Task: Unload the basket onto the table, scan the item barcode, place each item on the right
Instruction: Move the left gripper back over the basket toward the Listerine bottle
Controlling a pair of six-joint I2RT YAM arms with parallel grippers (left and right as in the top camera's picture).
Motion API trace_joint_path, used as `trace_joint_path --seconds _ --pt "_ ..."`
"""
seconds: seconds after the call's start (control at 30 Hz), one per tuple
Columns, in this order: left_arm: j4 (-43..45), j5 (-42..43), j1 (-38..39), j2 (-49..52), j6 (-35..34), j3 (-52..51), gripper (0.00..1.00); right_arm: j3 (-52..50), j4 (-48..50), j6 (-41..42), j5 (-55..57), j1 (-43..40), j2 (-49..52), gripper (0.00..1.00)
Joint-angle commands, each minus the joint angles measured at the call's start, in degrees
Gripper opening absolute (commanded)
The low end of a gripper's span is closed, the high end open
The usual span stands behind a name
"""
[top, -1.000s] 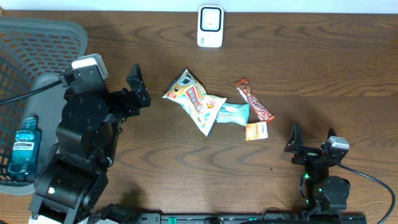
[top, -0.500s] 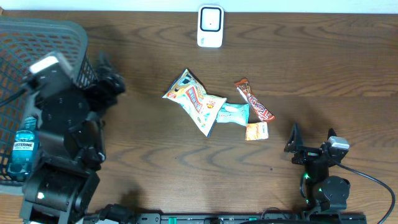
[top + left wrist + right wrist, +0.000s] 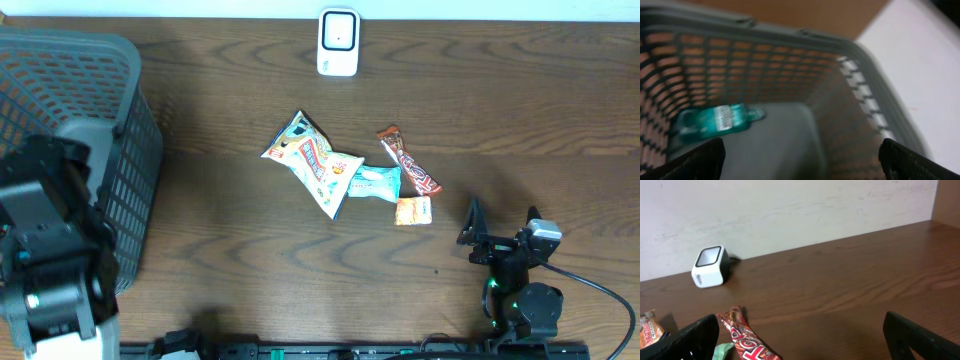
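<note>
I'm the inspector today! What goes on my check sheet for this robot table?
Surface: brown wooden table, bare wood around the things.
Job's things: white scanner at the far edge; chip bag, teal packet, red bar and orange packet bunched in the middle; grey basket on the left, with a mouthwash bottle lying inside.
Clutter: nothing seen.
Claws: left claw open and empty, over the basket; right claw open and empty, near the front edge.
Cables: black cable by the right arm.
Surroundings: pale wall behind the table.
</note>
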State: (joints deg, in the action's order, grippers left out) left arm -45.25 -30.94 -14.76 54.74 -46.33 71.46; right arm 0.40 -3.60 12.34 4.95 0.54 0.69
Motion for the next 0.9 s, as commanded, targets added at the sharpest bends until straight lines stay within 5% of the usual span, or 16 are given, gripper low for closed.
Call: trace_joint_path --seconds 0.0,0.2,0.53,0.87 --pt "-1.0 6.9 -5.2 5.3 -4.2 1.1 0.98 -0.1 -0.1 -0.8 0.5 -0.2 -0.3 0.99" --pt "-4.2 18.0 -12.2 16.7 -5.3 1.1 0.98 -0.1 -0.1 -0.8 0.5 -0.2 -0.3 0.99" --pt "-7.5 18.7 -19.8 32.5 -4.0 1.1 0.98 -0.1 -0.1 -0.8 0.5 -0.2 -0.3 0.99" --pt "-4.7 0.8 -24.5 37.1 3.3 1.0 0.98 -0.1 -0.1 -0.8 0.5 -0.2 -0.3 0.99"
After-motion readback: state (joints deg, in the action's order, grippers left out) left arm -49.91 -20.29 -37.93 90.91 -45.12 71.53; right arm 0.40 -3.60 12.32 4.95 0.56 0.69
